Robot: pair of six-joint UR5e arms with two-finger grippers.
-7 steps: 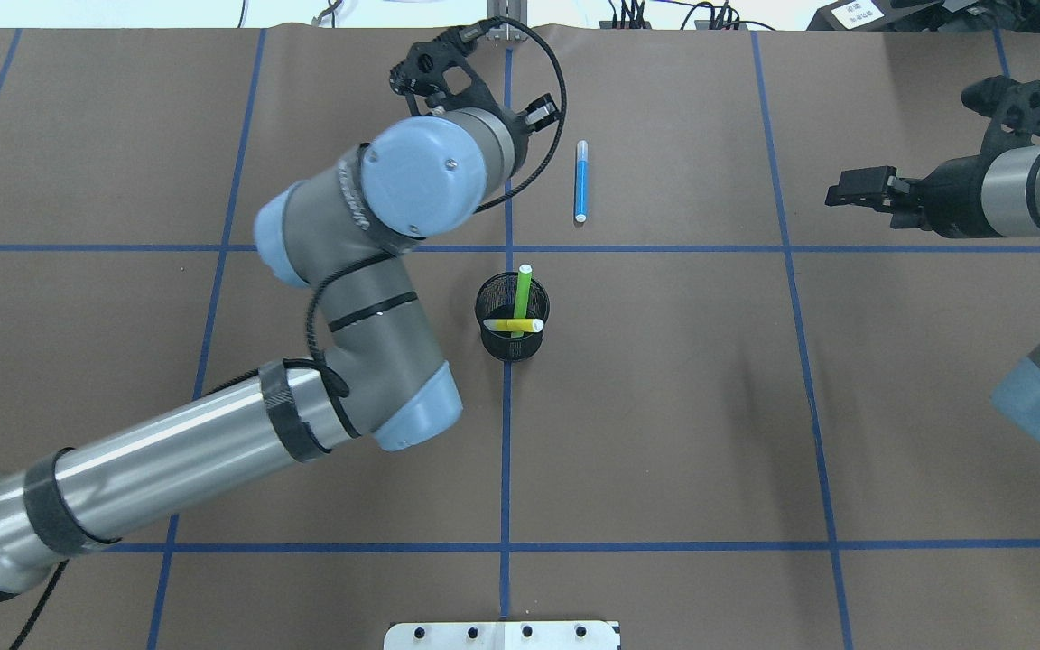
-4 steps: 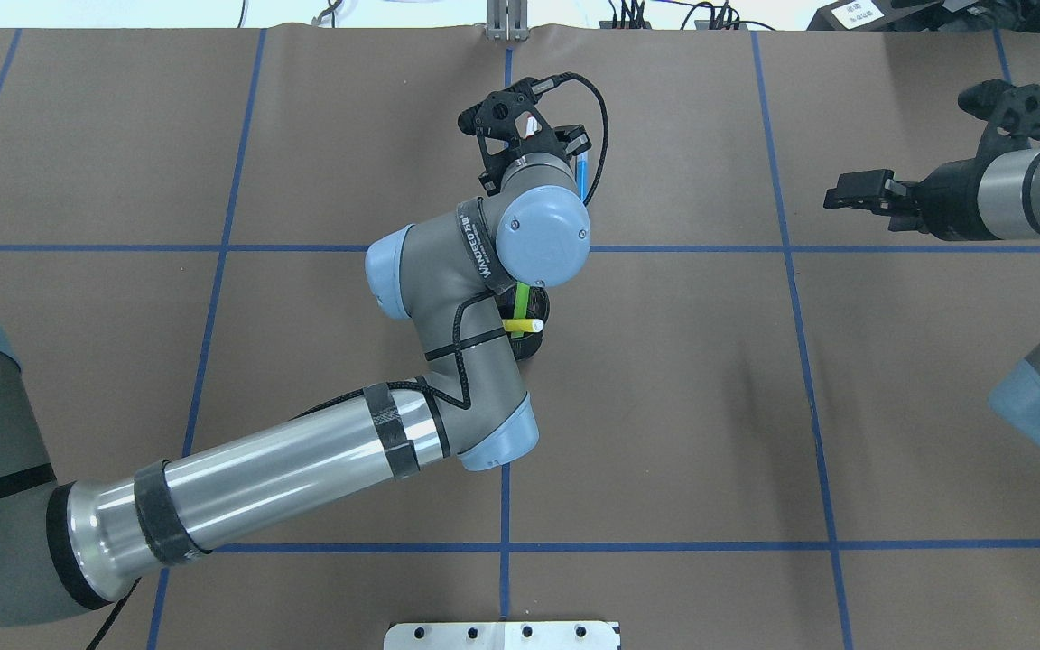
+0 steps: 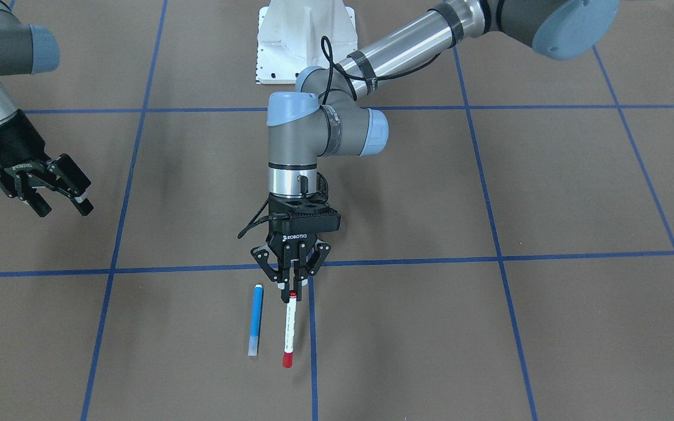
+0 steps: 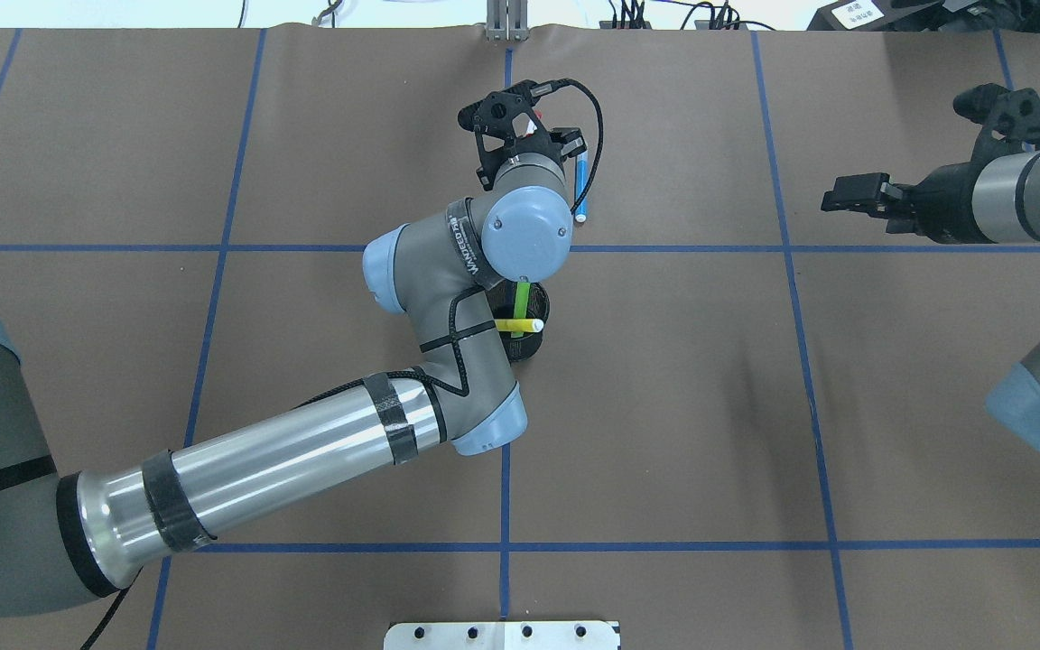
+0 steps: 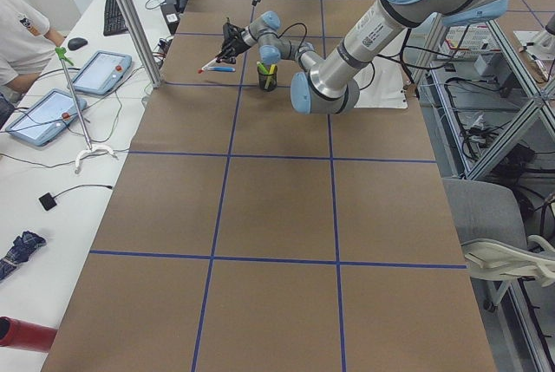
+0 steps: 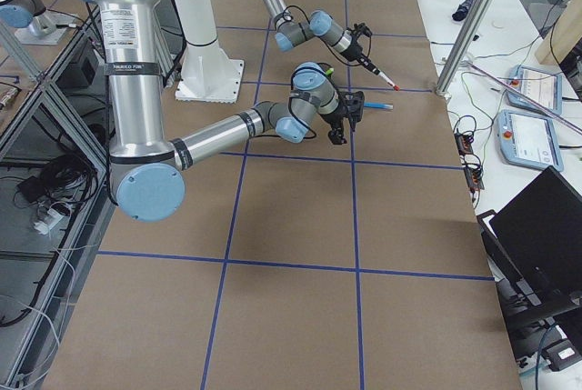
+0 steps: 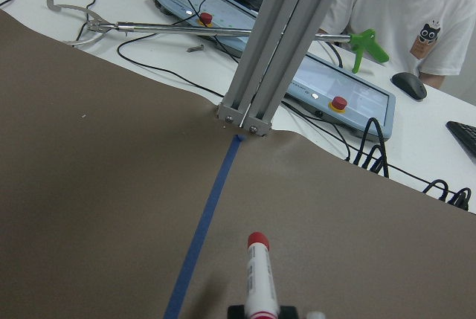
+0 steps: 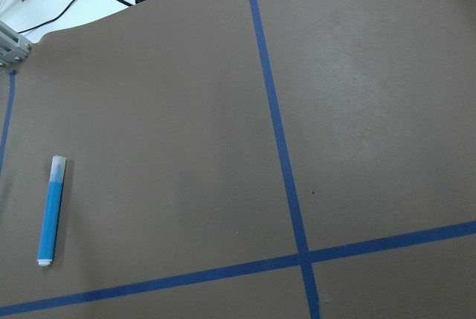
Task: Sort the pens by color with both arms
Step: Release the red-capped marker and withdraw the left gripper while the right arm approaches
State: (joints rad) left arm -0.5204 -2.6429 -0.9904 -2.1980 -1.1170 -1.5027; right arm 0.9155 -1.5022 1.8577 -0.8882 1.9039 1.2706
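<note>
Now clamps the red-ended pen (image 3: 289,327) by one tip only in the left gripper (image 3: 291,290), pinched tight, just beside the blue pen (image 3: 255,320). Could swivel or slip from so short a hold, onto that blue pen. Leaves the right gripper (image 3: 63,204) spread and empty, well apart from it.

Robotics lab: teach pendants (image 7: 327,88), aluminium post (image 7: 274,44).

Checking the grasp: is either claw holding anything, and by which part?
The left claw grips the red-ended white pen by its end nearest the robot; the right claw is open and empty.
</note>
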